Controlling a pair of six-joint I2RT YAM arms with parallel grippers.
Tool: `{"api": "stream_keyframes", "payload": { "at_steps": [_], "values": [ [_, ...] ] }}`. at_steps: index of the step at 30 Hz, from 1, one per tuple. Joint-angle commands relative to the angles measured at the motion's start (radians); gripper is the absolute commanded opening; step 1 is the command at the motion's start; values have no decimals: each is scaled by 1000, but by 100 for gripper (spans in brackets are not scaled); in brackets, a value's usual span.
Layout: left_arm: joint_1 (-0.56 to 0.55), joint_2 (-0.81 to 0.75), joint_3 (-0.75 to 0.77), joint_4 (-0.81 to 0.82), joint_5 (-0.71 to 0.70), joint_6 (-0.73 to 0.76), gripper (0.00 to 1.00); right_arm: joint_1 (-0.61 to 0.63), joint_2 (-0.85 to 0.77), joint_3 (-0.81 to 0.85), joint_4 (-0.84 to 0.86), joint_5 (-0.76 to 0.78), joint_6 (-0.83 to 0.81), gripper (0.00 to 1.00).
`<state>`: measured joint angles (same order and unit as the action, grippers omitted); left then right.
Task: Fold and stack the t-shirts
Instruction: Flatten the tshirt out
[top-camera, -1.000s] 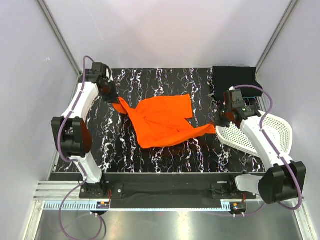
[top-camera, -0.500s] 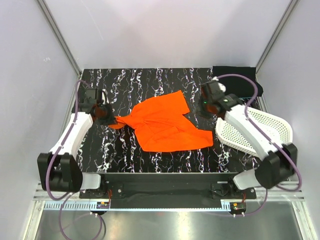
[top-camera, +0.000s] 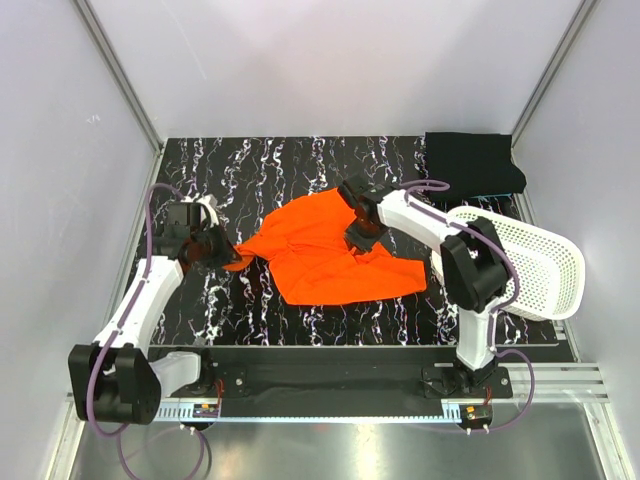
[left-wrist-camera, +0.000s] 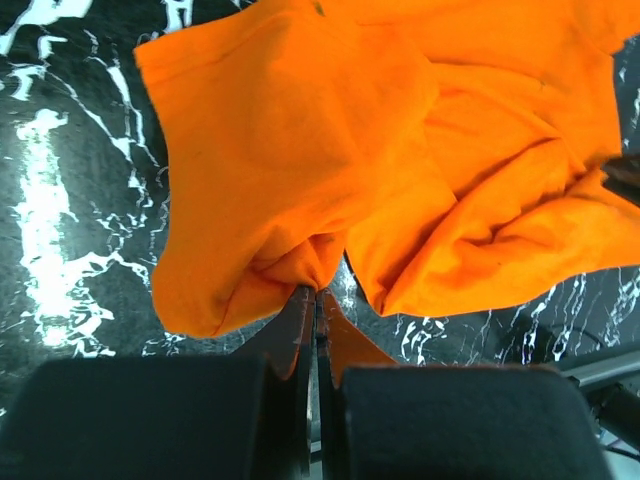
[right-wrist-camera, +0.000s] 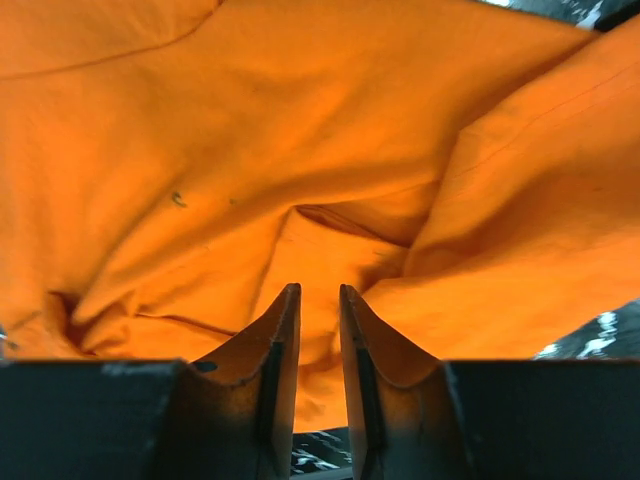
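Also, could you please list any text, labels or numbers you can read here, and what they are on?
None: no readable text.
The orange t-shirt, black t-shirt and white basket are plain; the small boards at the near edge are too small to read.

Crumpled orange t-shirt (top-camera: 330, 255) centre; left pincer (top-camera: 222, 255) at left tip, right pincer (top-camera: 362, 235) atop; black t-shirt (top-camera: 473, 163) far-right.

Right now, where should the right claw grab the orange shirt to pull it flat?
On the orange t-shirt, probably the folds in the middle, just under the right gripper, coming from the right: the right edge lies flat and pointed, opposite the end the left gripper pinches. The middle is bunched.
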<state>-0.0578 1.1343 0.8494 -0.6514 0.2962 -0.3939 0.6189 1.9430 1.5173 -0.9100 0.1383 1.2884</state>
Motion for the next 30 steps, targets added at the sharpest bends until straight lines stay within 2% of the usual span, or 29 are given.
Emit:
{"api": "stream_keyframes", "payload": {
  "at_steps": [1, 11, 30],
  "values": [
    [-4, -41, -24, 101, 66, -8, 0, 10, 33, 79, -64, 17, 132, 30],
    [-4, -39, -38, 131, 132, -14, 0, 25, 96, 92, -101, 11, 223, 32],
    [-4, -62, -46, 139, 132, -13, 0, 27, 195, 162, -81, 55, 203, 34]
  ]
}}
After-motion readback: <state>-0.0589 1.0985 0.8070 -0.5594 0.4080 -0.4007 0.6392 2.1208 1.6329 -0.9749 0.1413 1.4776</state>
